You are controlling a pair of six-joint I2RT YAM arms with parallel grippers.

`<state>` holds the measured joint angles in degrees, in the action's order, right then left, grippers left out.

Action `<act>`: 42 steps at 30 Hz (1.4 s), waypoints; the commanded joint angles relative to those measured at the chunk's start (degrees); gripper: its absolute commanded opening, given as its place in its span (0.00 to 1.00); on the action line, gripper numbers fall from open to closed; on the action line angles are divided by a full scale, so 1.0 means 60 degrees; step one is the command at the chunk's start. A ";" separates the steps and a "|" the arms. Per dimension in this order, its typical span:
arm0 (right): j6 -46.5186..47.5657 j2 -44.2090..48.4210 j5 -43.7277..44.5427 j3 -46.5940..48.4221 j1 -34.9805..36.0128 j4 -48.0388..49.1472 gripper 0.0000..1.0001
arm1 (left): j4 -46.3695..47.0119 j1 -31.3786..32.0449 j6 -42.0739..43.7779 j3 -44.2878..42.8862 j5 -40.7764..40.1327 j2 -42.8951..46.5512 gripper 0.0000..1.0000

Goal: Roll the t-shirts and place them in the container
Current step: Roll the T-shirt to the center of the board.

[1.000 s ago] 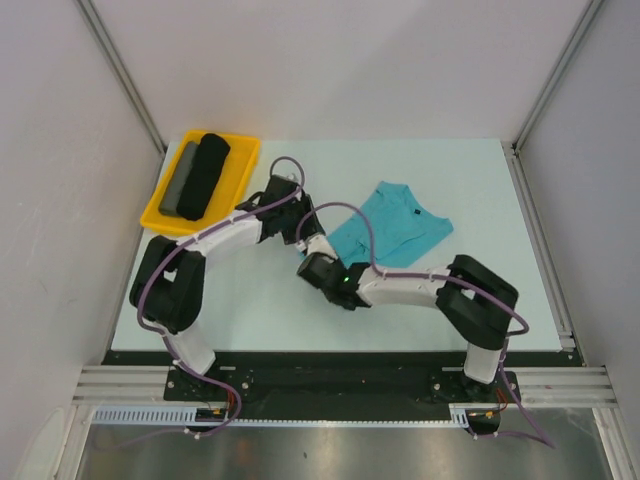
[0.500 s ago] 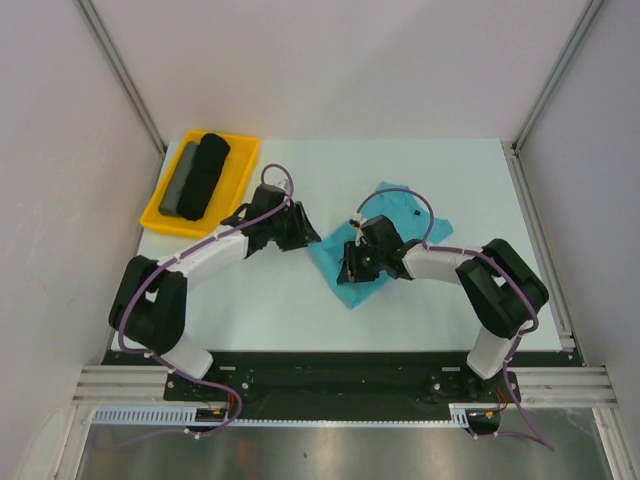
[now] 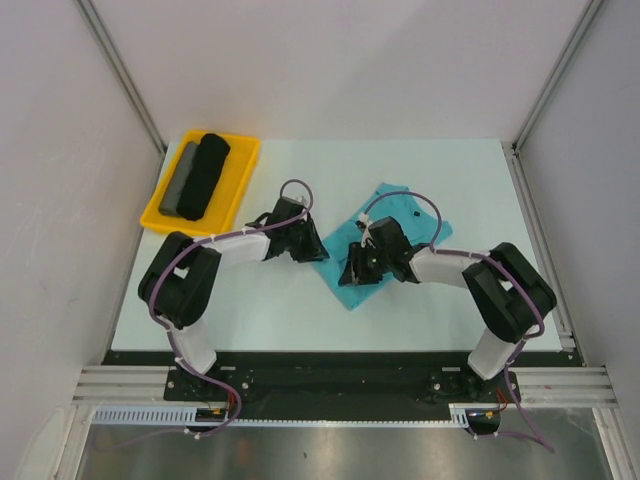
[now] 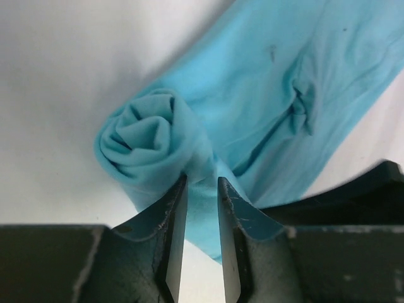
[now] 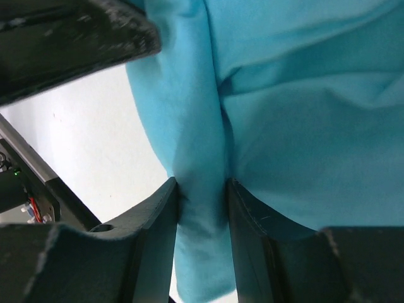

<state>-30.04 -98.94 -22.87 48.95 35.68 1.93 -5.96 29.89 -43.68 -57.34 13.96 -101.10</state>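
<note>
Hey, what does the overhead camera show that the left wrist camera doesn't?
Only overhead: the yellow tray at the table's far left corner, holding a black roll and a grey roll. Only left wrist: one end of the t-shirt wound into a tight spiral, with the left gripper pinching a fold right beside it. Both: the teal t-shirt lying on the white table.

The left arm (image 3: 235,242) and right arm (image 3: 445,265) had white links, black joints, looping purple cables (image 3: 296,183) and scuffed dark fingers (image 4: 169,246).
</note>
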 commanded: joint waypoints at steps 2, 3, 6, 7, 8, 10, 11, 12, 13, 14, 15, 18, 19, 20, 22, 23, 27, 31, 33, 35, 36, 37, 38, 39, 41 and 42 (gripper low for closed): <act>0.0041 0.1573 0.1404 -0.0423 0.0380 -0.0848 0.44 | 0.0041 0.0087 -0.0059 -0.0492 -0.0231 -0.0435 0.30; 0.0056 0.1737 0.1656 -0.0482 0.0526 -0.0966 0.44 | 0.0026 0.0087 -0.0044 -0.0492 -0.0289 -0.0464 0.30; -0.0061 0.2352 0.2419 -0.0730 0.0879 -0.1274 0.45 | -0.0003 0.0087 -0.0029 -0.0492 -0.0304 -0.0538 0.29; -0.0119 0.2469 0.2566 -0.0804 0.0937 -0.1333 0.45 | -0.0003 0.0087 -0.0029 -0.0506 -0.0304 -0.0523 0.29; -0.0221 0.2558 0.2785 -0.0906 0.1039 -0.1391 0.43 | -0.0032 0.0101 -0.0015 -0.0521 -0.0304 -0.0523 0.29; -0.0325 0.2734 0.2976 -0.1199 0.1157 -0.1436 0.38 | -0.0105 0.0087 0.0029 -0.0579 -0.0333 -0.0523 0.29; -0.0383 0.2734 0.3166 -0.1287 0.1288 -0.1450 0.34 | -0.0120 0.0087 0.0029 -0.0594 -0.0334 -0.0509 0.29; -0.0384 0.2691 0.3240 -0.1433 0.1362 -0.1450 0.33 | -0.0150 0.0087 0.0073 -0.0623 -0.0348 -0.0509 0.29; -0.0398 0.2603 0.3313 -0.1463 0.1406 -0.1494 0.33 | -0.0164 0.0101 0.0073 -0.0638 -0.0363 -0.0509 0.29; -0.0398 0.2530 0.3416 -0.1493 0.1436 -0.1523 0.28 | -0.0179 0.0101 0.0073 -0.0653 -0.0363 -0.0523 0.29; -0.0413 0.2442 0.3475 -0.1537 0.1508 -0.1538 0.26 | -0.0194 0.0087 0.0073 -0.0653 -0.0363 -0.0523 0.29; -0.0355 0.2587 0.4131 -0.1566 0.1771 -0.1728 0.25 | -0.0223 0.0087 0.0117 -0.0682 -0.0363 -0.0509 0.29; -0.0340 0.2950 0.4352 -0.1552 0.1874 -0.1859 0.27 | -0.0238 0.0087 0.0132 -0.0682 -0.0349 -0.0509 0.29; -0.0311 0.3186 0.4833 -0.1523 0.1948 -0.1933 0.29 | -0.0267 0.0101 0.0132 -0.0697 -0.0348 -0.0494 0.29; -0.0208 0.3742 0.5652 -0.1348 0.2284 -0.2283 0.32 | -0.0340 0.0101 0.0190 -0.0741 -0.0392 -0.0509 0.29; -0.0150 0.3890 0.5977 -0.1274 0.2431 -0.2372 0.35 | -0.0369 0.0116 0.0205 -0.0755 -0.0378 -0.0494 0.29; 0.0333 0.3951 0.7822 -0.0630 0.3645 -0.2710 0.42 | -0.0443 0.0101 0.0278 -0.0785 -0.0363 -0.0494 0.29; 0.1545 0.2854 0.9563 0.0467 0.4918 -0.2753 0.49 | -0.0545 0.0101 0.0308 -0.0872 -0.0334 -0.0582 0.29; 0.1987 0.1844 1.0196 0.1299 0.5258 -0.2856 0.53 | -0.0604 0.0101 0.0337 -0.0916 -0.0334 -0.0611 0.29; 0.2616 0.1112 1.0929 0.1757 0.5565 -0.2944 0.57 | -0.0648 0.0101 0.0351 -0.0946 -0.0334 -0.0640 0.29; 0.2837 0.0470 1.1076 0.2194 0.5625 -0.2959 0.59 | -0.0648 0.0101 0.0351 -0.0975 -0.0334 -0.0640 0.29; 0.2984 0.0174 1.1266 0.2358 0.5669 -0.2945 0.61 | -0.0662 0.0101 0.0351 -0.0975 -0.0319 -0.0655 0.29; 0.3218 -0.0090 1.1370 0.2577 0.5742 -0.2988 0.62 | -0.0677 0.0101 0.0351 -0.0990 -0.0319 -0.0655 0.29; 0.3278 -0.0687 1.1516 0.2942 0.5772 -0.3177 0.64 | -0.0677 0.0101 0.0366 -0.1004 -0.0319 -0.0670 0.29; 0.3410 -0.1174 1.1984 0.3252 0.5816 -0.3310 0.67 | -0.0692 0.0101 0.0366 -0.1019 -0.0304 -0.0655 0.29; 0.3396 -0.1525 1.2189 0.3355 0.5816 -0.3470 0.67 | -0.0692 0.0101 0.0381 -0.1034 -0.0290 -0.0684 0.29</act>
<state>-13.63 -102.48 40.51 64.95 70.26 -15.70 -9.80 30.26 -42.92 -61.43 12.67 -104.60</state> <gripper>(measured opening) 0.661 0.288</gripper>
